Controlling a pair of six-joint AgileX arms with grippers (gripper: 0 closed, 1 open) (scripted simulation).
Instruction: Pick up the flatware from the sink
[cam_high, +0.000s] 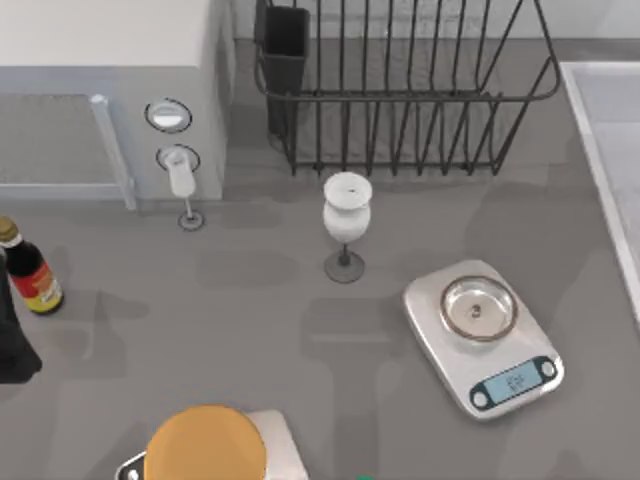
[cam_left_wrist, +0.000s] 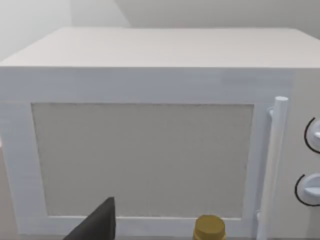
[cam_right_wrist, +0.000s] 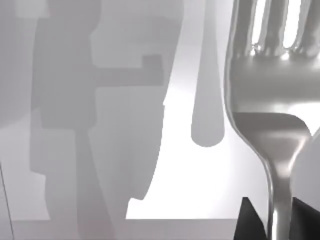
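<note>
The flatware (cam_right_wrist: 267, 95) is a silver fork, seen very close in the right wrist view with its tines pointing away from the camera. My right gripper (cam_right_wrist: 274, 216) is shut on its slim handle, a dark finger (cam_right_wrist: 248, 222) on either side. The fork hangs above the pale floor of the sink (cam_right_wrist: 190, 175) and casts a long shadow there. In the top view the sink (cam_high: 600, 150) is the pale recessed basin at the table's right edge. My left gripper (cam_high: 12, 345) stays parked at the far left by a sauce bottle.
A white microwave (cam_high: 110, 60) fills the back left. A black wire dish rack (cam_high: 400, 90) stands at the back centre. A white stemmed glass (cam_high: 346, 215) and a kitchen scale (cam_high: 483, 335) stand mid-table. The sauce bottle (cam_high: 28, 270) is at the left, an orange disc (cam_high: 205, 445) at the front.
</note>
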